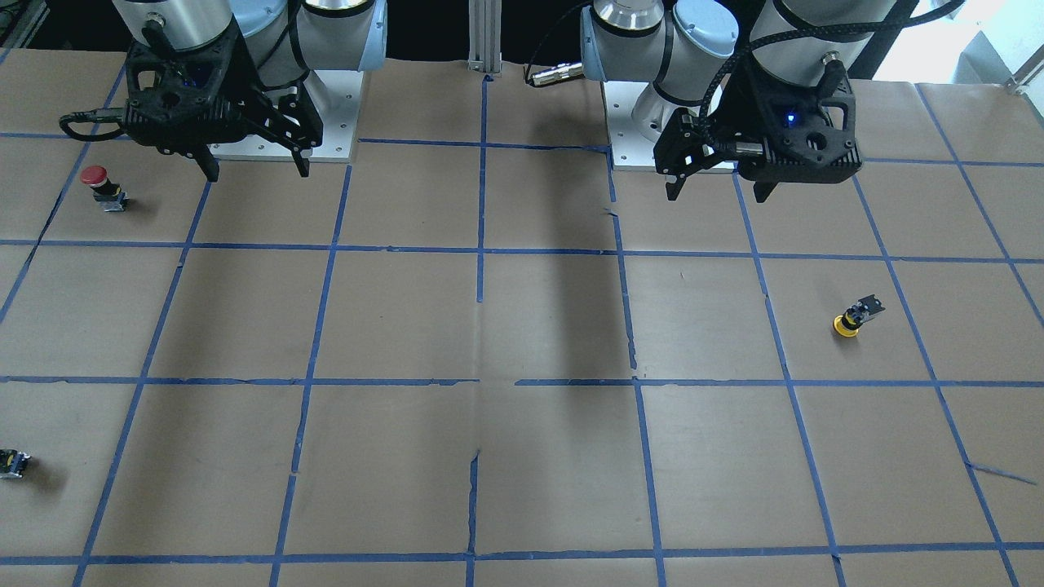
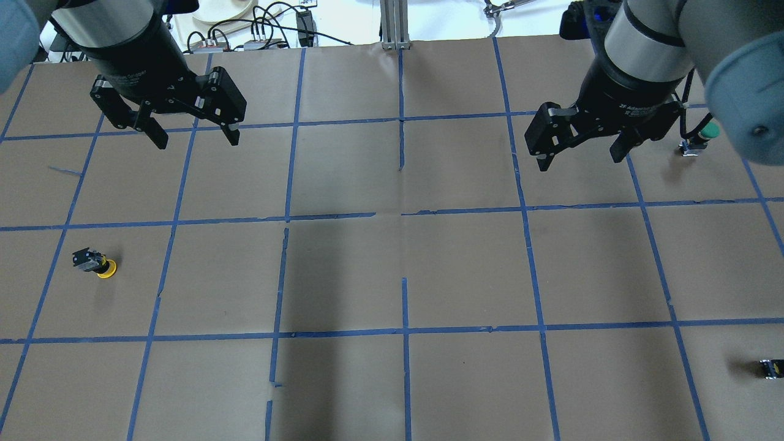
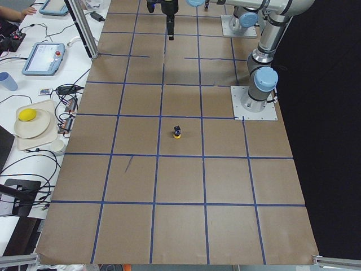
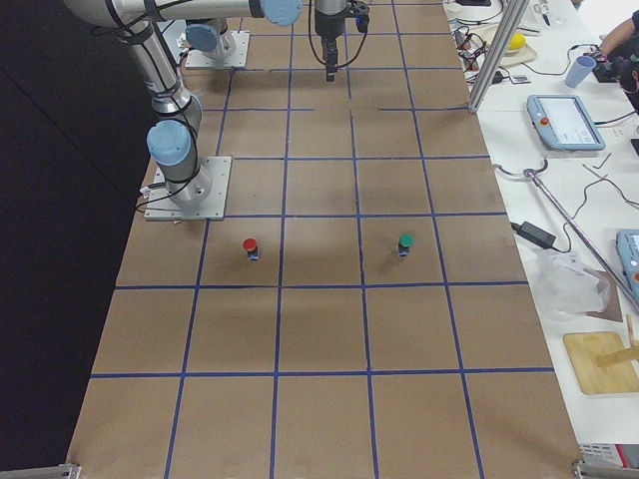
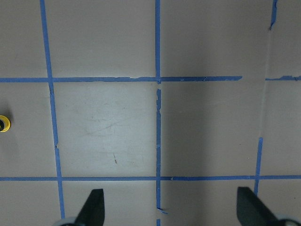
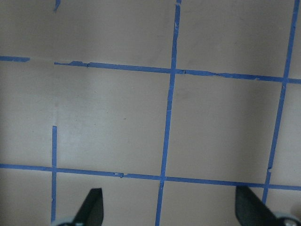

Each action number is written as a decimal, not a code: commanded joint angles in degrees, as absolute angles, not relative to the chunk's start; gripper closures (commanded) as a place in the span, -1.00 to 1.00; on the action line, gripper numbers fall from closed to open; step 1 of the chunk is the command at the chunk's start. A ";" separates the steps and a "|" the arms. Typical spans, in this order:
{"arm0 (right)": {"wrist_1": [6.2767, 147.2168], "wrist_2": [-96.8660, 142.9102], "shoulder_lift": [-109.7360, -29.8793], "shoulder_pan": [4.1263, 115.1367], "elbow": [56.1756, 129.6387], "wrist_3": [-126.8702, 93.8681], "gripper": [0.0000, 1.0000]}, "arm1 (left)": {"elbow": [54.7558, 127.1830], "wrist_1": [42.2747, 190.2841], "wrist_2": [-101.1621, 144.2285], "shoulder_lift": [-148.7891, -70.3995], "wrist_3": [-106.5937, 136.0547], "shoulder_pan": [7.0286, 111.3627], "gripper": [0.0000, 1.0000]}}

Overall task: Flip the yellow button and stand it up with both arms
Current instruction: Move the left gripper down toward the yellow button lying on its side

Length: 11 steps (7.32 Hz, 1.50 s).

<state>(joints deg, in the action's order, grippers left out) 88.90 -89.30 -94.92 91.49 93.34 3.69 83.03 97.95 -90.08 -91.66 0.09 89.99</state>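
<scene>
The yellow button (image 1: 851, 319) stands upside down on the brown paper, yellow cap low and black-grey body pointing up and away. It also shows in the overhead view (image 2: 98, 263), in the exterior left view (image 3: 177, 132) and at the left edge of the left wrist view (image 5: 3, 124). My left gripper (image 2: 197, 138) is open and empty, hovering well back from the button; it also shows in the front view (image 1: 718, 194) and the left wrist view (image 5: 171, 209). My right gripper (image 2: 580, 160) is open and empty on the far side of the table (image 1: 258, 171).
A red-capped button (image 1: 102, 186) stands near my right gripper. A green-capped button (image 2: 704, 135) stands by the right arm. The red-capped button's body shows at the overhead view's right edge. Blue tape lines grid the paper.
</scene>
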 commanded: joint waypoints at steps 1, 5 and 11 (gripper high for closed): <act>88.77 -89.38 -94.92 91.49 93.34 3.69 -1.00 | 83.93 94.43 -90.18 -91.84 -0.70 89.65 -1.00; 88.77 -89.38 -94.92 91.49 93.34 3.69 -1.00 | 91.11 94.31 -90.27 -90.53 -2.62 79.34 -0.99; 88.86 -89.30 -94.92 91.49 93.34 3.69 -1.00 | 103.94 73.10 -92.29 -98.60 -26.06 53.55 -0.95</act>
<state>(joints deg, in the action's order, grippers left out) 88.79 -89.33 -94.92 91.49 93.33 3.70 99.92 80.94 -91.73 -96.76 -20.66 57.31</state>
